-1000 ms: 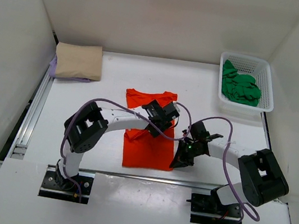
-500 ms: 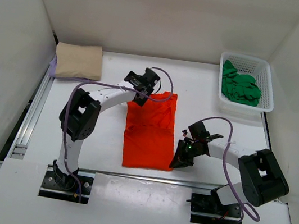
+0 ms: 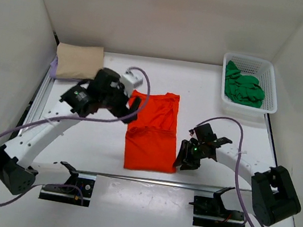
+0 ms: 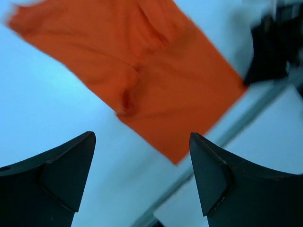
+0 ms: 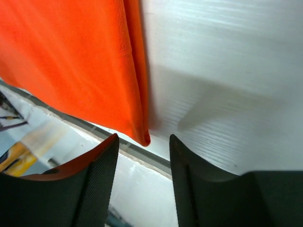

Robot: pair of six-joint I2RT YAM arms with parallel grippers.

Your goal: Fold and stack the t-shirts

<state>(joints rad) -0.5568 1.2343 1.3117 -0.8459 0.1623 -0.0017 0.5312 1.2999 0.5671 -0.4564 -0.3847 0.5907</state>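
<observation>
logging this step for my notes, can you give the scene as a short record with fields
orange shirt: partly folded, flat on the table
beige shirt: folded, far left corner, on a lavender shirt
green shirt: crumpled in the white basket
left jaws: open, empty, raised near the orange shirt's left edge
right jaws: open, at the orange shirt's near right corner

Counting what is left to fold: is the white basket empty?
No, a crumpled green t-shirt lies inside the white basket.
</observation>
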